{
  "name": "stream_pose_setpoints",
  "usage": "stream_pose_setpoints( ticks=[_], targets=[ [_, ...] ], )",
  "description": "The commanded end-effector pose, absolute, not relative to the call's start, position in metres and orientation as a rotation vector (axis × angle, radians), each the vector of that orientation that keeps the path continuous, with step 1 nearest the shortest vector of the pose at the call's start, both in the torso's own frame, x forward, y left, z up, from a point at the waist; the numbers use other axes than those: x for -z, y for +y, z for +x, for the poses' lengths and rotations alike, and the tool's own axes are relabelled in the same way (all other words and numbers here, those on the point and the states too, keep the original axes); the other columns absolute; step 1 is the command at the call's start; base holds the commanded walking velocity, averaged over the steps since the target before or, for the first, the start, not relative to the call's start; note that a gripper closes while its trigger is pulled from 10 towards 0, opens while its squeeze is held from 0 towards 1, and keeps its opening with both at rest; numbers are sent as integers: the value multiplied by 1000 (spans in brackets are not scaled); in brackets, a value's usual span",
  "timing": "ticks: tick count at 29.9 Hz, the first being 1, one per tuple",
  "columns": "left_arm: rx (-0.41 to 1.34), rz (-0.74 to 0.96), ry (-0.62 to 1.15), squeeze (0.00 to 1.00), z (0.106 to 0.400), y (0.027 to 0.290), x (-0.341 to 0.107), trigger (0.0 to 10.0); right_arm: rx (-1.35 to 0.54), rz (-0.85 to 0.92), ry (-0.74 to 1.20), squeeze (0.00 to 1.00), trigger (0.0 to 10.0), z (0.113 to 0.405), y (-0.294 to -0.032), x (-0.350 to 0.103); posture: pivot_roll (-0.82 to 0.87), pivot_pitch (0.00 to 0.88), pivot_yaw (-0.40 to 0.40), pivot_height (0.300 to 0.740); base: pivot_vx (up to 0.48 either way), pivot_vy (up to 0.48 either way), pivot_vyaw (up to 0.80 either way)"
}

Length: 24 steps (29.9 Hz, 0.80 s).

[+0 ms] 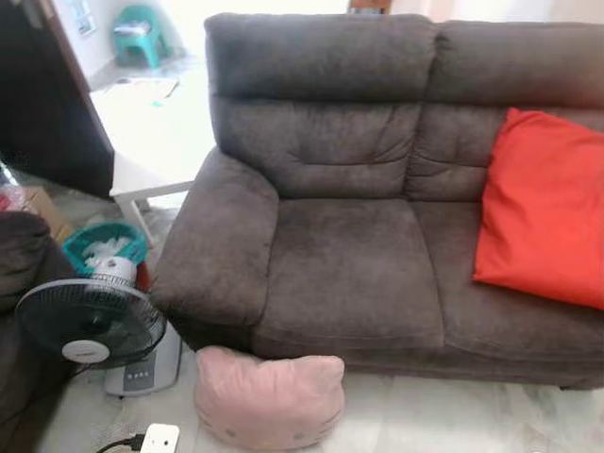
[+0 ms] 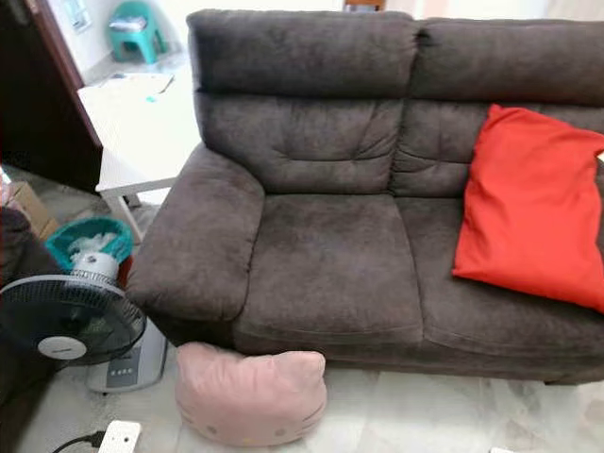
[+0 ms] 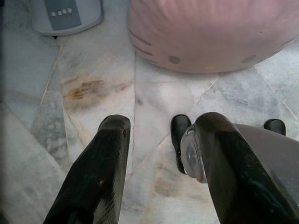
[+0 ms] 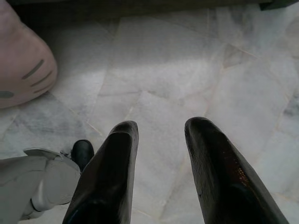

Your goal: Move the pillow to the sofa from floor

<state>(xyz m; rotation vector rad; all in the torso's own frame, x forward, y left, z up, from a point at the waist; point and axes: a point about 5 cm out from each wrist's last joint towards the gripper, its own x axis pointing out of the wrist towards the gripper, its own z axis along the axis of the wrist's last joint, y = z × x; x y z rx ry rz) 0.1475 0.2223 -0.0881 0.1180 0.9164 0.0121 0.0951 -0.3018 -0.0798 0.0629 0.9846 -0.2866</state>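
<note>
the pillow [image 1: 269, 397] lay on the floor [image 1: 425, 415] against the sofa [image 1: 349, 283] front, long axis along it, cat face outward. a fan [image 1: 90, 324], perhaps with a heater base, stood just beside; a red cushion [image 1: 543, 208] occupied the seat. left gripper [image 3: 156, 154] and right gripper [image 4: 161, 158] hung spread, empty.

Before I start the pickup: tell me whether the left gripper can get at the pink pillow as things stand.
Probably yes. The left gripper is open over bare floor, and nothing lies between it and the pink pillow.
</note>
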Motion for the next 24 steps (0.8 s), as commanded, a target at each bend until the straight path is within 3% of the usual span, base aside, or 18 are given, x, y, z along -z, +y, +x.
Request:
stream_pose_setpoints(
  ticks=[1,24],
  targets=[
    [-16,126,916,0,145,223,89,10000,283,55,988,0,10000,92,-303,80,-34,0,-28,740,0,0,0],
    [2,142,912,0,147,225,88,10000,287,66,982,0,10000,92,-302,80,-29,0,-18,740,0,0,0]
  ],
)
